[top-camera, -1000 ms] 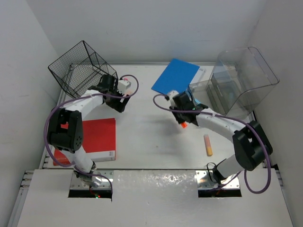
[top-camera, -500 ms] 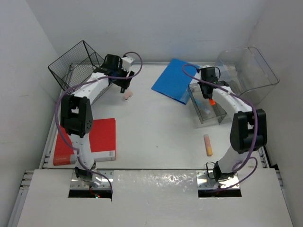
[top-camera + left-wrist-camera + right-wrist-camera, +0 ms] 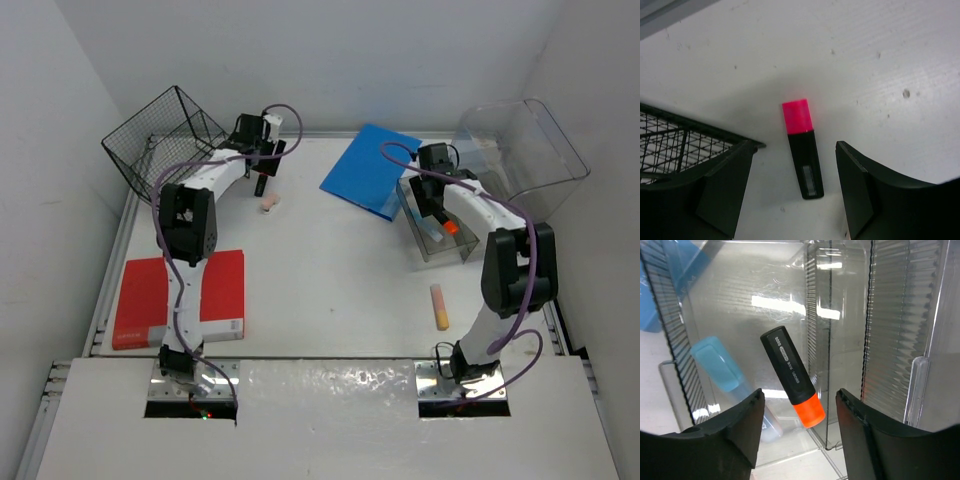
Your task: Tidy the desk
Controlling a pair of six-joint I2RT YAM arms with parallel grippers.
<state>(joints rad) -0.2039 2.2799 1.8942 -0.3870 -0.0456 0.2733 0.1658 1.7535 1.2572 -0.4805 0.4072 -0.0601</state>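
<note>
Open table [image 3: 330, 262] runs across the middle of our overhead frame, between the red book [image 3: 185, 295] at lower left and the peach marker [image 3: 439, 307] at lower right. At upper left the wire basket [image 3: 165, 140] crowds our left gripper [image 3: 794, 146], its spread fingers straddling a pink highlighter [image 3: 806, 167]. At upper right the blue folder [image 3: 372, 165] and clear bin [image 3: 840, 315] walls hem in our right gripper [image 3: 800, 392].

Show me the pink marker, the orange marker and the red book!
pink marker [image 3: 803, 150], left wrist view, on its black barrel below the pink cap.
orange marker [image 3: 792, 377], right wrist view, middle of its black barrel.
red book [image 3: 225, 285], top external view, right part of its cover.
</note>
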